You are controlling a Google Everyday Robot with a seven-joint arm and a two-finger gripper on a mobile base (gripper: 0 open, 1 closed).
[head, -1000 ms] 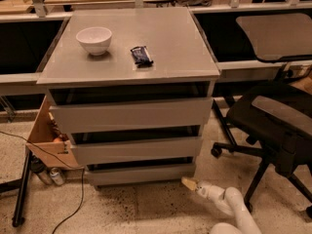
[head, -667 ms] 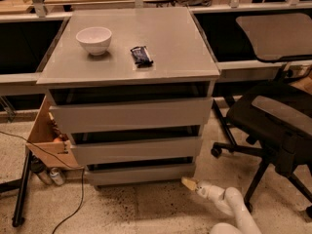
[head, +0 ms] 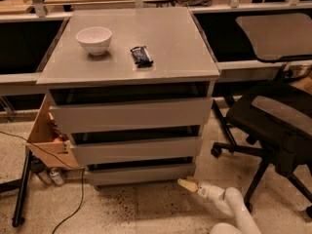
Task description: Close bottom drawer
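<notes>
Tan fingers (head: pixel 188 185) of gripper (head: pixel 181 182), whether open or closed cannot be told, holding nothing, just beside bottom drawer (head: pixel 141 173) front's lower right corner.

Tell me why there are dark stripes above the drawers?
In the camera view the light is warm and comes from above, so the cabinet top looks bright while the gaps above each drawer front lie in shadow, including the one over the bottom drawer. The pale gripper, low by that drawer's right corner, catches the light.

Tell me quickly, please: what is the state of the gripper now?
Gripper: low near the floor, by the right end of the bottom drawer; open or closed cannot be told.
</notes>
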